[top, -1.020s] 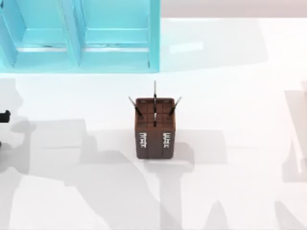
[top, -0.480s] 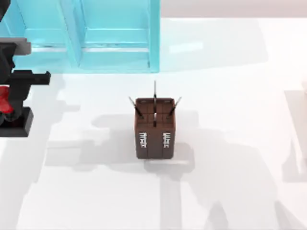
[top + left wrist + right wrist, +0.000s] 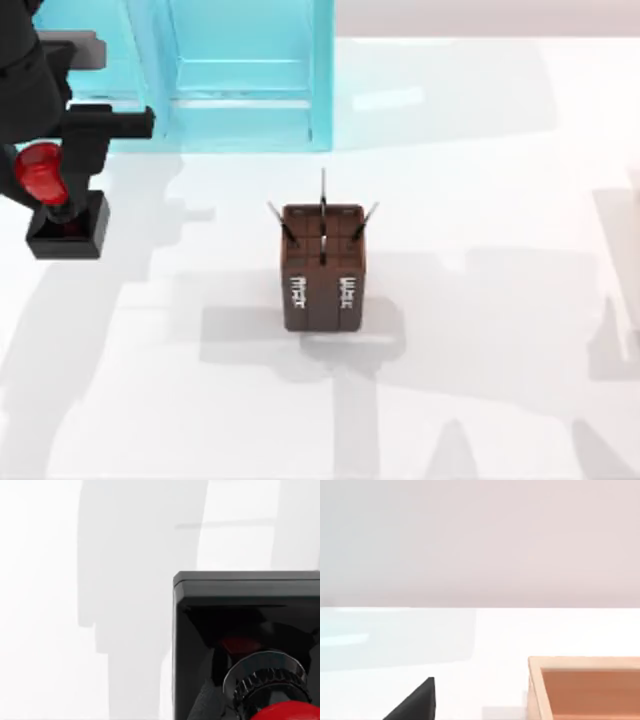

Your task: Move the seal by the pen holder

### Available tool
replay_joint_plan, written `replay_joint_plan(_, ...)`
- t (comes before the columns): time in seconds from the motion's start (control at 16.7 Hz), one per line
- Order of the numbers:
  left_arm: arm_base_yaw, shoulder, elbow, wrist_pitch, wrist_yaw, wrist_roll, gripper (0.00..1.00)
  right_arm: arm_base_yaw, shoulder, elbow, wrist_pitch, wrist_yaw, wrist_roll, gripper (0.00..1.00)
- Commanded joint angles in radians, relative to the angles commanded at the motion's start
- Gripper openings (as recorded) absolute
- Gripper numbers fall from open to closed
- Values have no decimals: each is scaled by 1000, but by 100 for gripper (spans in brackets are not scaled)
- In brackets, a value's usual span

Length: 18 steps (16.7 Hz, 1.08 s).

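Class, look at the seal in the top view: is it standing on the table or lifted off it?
Lifted. The seal hangs in the left gripper, jaws closed on its red knob, casting its shadow on the table, left of the pen holder.

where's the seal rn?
Top view: the seal is at the far left, held by the left gripper, just in front of the cyan shelf and well left of the pen holder.

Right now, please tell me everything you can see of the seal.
The seal has a glossy red ball knob, a ribbed dark collar and a black square block base. It is upright, held by its knob in the left gripper at the table's left side, in front of the cyan shelf unit, far from the pen holder.
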Motion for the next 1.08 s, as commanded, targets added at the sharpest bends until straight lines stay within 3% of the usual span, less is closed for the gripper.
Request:
replay_joint_plan(0.24,-25,39,38,-14,1,-28,0,0,0,0,0,0,0,100)
replay_joint_plan(0.72,-239,266,382,-114,2,-237,0,0,0,0,0,0,0,100)
replay_joint_plan(1.08,-249,277,394,-115,3,-252,0,0,0,0,0,0,0,100)
